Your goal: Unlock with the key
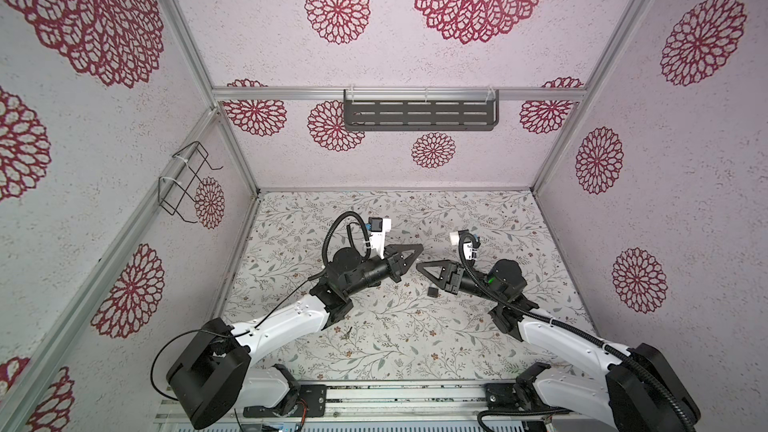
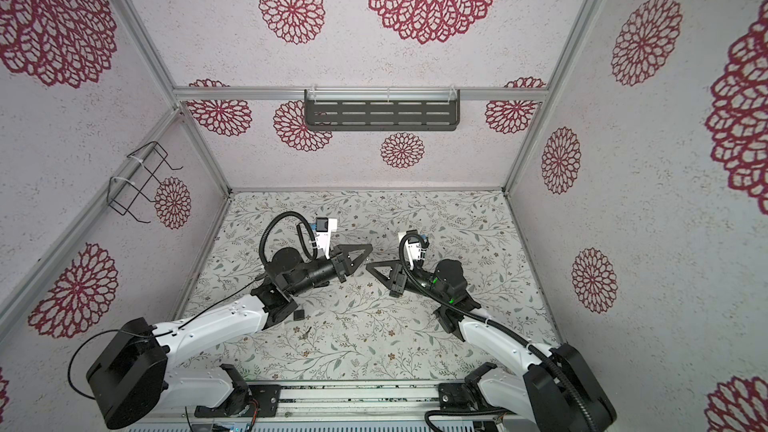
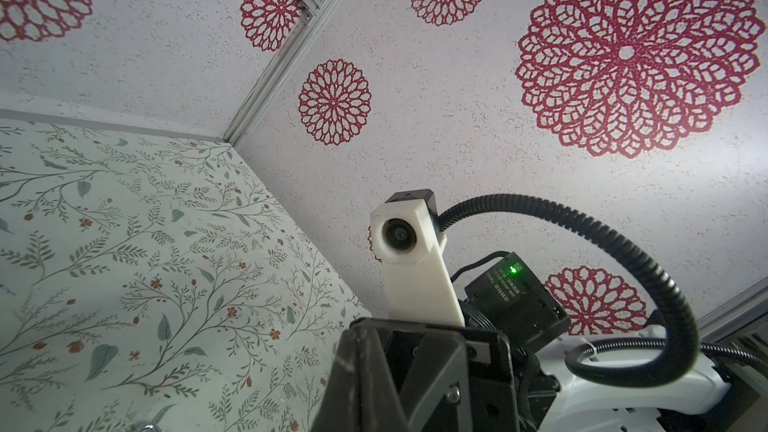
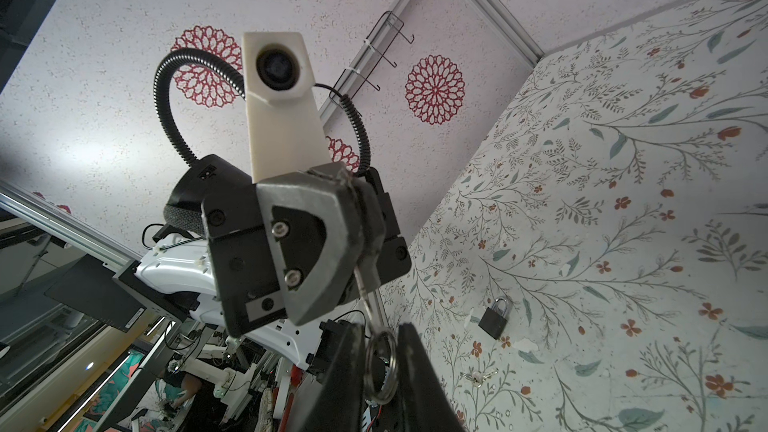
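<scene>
In the right wrist view my left gripper (image 4: 355, 222) is shut on the silver end of a key (image 4: 365, 280). The blade hangs down to a metal key ring (image 4: 380, 363). My right gripper (image 4: 379, 330) stands narrowly closed round that ring, one finger on each side. A small black padlock (image 4: 494, 317) with a silver shackle lies on the floral table, apart from both grippers. In both top views the two grippers meet tip to tip above the table's middle, the left gripper (image 1: 417, 248) just above the right gripper (image 1: 420, 265), with the padlock (image 1: 433, 292) below them. The key is too small to see there.
A loose bunch of spare keys (image 4: 478, 376) lies on the table (image 1: 415, 347) near the padlock, and shows in a top view as spare keys (image 1: 345, 333). A grey slotted shelf (image 1: 419, 112) hangs on the back wall. A black wire rack (image 1: 185, 182) hangs on the left wall.
</scene>
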